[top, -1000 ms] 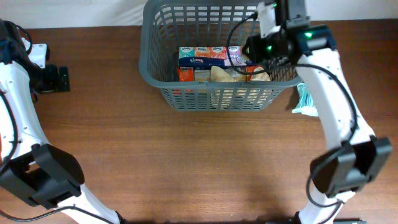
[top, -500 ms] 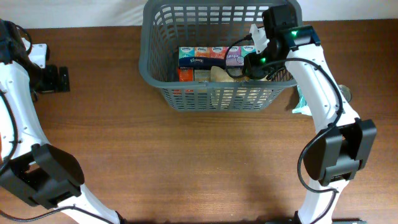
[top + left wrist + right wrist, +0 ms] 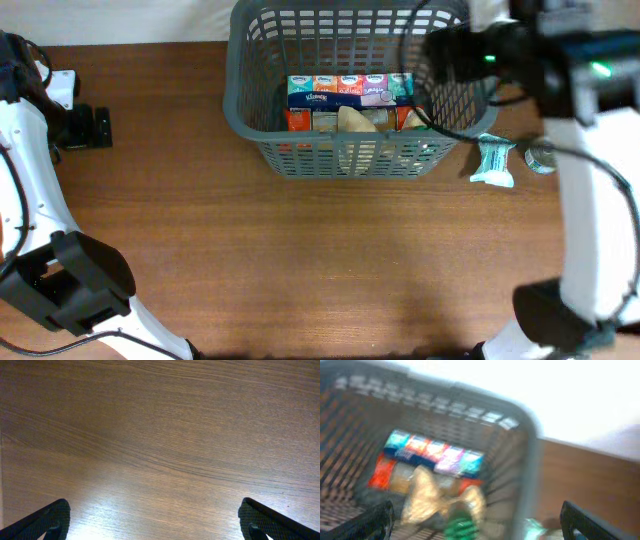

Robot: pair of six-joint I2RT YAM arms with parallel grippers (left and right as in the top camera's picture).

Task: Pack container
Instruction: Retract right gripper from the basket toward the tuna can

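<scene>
The container (image 3: 238,118), a dark grey lattice basket, stands at the back middle of the table. It holds a row of tissue packs (image 3: 338,88), a gold bag (image 3: 356,121) and red packs. In the right wrist view a green-lidded jar (image 3: 460,528) lies in the container (image 3: 526,467) beside the gold bag (image 3: 424,494). My right gripper (image 3: 445,58) hangs blurred above the container's right end, and in its own view the right gripper (image 3: 477,521) is open with nothing between the fingers. My left gripper (image 3: 88,126) rests at the far left, and the left gripper (image 3: 155,522) is open over bare wood.
A teal packet (image 3: 493,161) and a small metal tin can (image 3: 541,156) lie on the table just right of the container. The white wall runs along the table's far edge behind it.
My right gripper has opened and risen out of the container toward the camera, leaving the green-lidded jar inside. The left arm has not moved.
</scene>
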